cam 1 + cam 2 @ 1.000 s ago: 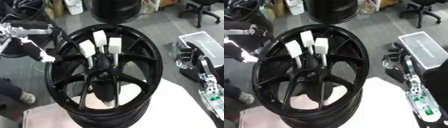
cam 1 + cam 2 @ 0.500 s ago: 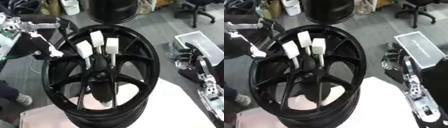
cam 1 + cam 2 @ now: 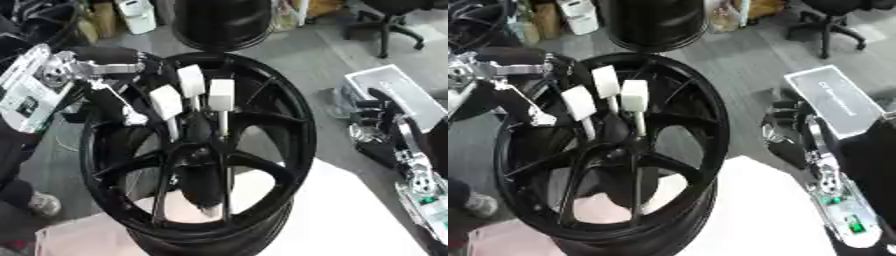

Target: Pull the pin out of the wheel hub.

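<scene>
A black wheel hub (image 3: 197,165) is standing tilted on a pale worktop (image 3: 350,220), its open face leaning up toward the camera — a pose that is leaving the spokes and centre bore easy to reach from above. Beyond it, a second dark rim (image 3: 219,22) is resting on the grey floor (image 3: 306,60) at the far side.

Three pins (image 3: 220,95) with white block-shaped heads are sticking up out of the hub's centre on thin shafts, bunched together just left of the middle; the rightmost one is sitting highest on its visible shaft.

The robot's left hand (image 3: 118,102) is reaching in from the left over the rim's far-left edge, a light fingertip hanging just beside the leftmost pin head. It appears to be lining up for a grasp, and no pin is in its hold; how wide its fingers are spread cannot be told from either view.

The right hand (image 3: 820,155) is hanging at the right, well apart from the wheel — its fingers' state is likewise unclear. All three pins look seated, so the pull is apparently yet to begin.
</scene>
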Tool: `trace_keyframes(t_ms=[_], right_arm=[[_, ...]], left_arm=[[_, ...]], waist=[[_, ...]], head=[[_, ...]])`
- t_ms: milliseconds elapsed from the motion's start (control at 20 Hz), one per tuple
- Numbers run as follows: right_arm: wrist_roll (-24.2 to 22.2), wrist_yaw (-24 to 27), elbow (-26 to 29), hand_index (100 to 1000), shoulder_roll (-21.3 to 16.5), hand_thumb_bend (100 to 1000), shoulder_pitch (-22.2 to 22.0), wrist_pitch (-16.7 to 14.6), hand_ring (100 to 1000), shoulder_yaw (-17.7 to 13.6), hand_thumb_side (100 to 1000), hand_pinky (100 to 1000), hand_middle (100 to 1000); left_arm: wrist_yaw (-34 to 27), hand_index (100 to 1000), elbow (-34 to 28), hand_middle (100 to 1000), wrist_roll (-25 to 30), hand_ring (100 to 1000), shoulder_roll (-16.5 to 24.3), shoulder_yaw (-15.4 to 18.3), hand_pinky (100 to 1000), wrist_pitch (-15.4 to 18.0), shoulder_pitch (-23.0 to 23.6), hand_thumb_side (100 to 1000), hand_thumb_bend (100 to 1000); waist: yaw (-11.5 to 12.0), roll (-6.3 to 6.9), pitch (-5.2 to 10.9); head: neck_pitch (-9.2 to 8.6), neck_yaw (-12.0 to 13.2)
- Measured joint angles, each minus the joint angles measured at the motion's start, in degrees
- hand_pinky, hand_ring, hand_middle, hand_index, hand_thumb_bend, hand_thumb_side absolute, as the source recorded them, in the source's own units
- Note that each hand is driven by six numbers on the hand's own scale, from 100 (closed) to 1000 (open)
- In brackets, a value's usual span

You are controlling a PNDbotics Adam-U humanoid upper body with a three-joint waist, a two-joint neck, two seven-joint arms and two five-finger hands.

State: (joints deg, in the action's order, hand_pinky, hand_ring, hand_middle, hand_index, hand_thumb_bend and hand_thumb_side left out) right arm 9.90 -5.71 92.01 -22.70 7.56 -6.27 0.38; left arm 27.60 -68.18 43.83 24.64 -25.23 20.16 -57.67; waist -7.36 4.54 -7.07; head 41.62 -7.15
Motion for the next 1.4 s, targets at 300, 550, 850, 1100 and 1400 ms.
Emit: trace_keyframes(t_ms=[300, 550, 850, 1100, 1400], right_arm=[[-0.1, 0.0, 0.0, 946, 0.0, 100, 0.0, -0.1, 729, 0.0, 218, 721, 734], [-0.1, 0.2, -0.2, 947, 0.0, 100, 0.0, -0.1, 729, 0.0, 220, 721, 734], [-0.1, 0.2, -0.3, 946, 0.0, 100, 0.0, -0.1, 729, 0.0, 221, 722, 734], [0.0, 0.2, -0.3, 947, 0.0, 100, 0.0, -0.1, 730, 0.0, 221, 722, 735], [0.1, 0.2, -0.4, 946, 0.2, 100, 0.0, -0.2, 730, 0.0, 221, 722, 735]], left_arm=[[0.5, 788, 0.4, 762, -0.3, 569, -0.3, -1.2, 750, 0.3, 0.0, 207, 110], [0.6, 711, 0.7, 657, -0.5, 509, -0.5, -1.7, 720, 0.5, -0.2, 199, 100], [-0.4, 600, 0.7, 524, -0.3, 428, -0.5, -1.7, 674, 0.3, -0.2, 205, 100], [-3.6, 564, 0.6, 470, 0.8, 386, -0.4, -0.6, 648, -0.8, -0.2, 212, 100], [-8.5, 553, -2.2, 455, 2.6, 370, 1.3, 3.7, 650, -2.6, -1.2, 240, 100]], waist=[[-0.2, 0.17, 0.00], [-0.2, 0.28, 0.00], [-0.1, 0.29, 0.00], [-0.1, 0.29, 0.00], [0.4, 0.28, 0.03]], head=[[-0.02, -0.1], [-0.21, -0.1], [-0.49, -0.3], [-0.53, -0.5], [-0.69, -0.6]])
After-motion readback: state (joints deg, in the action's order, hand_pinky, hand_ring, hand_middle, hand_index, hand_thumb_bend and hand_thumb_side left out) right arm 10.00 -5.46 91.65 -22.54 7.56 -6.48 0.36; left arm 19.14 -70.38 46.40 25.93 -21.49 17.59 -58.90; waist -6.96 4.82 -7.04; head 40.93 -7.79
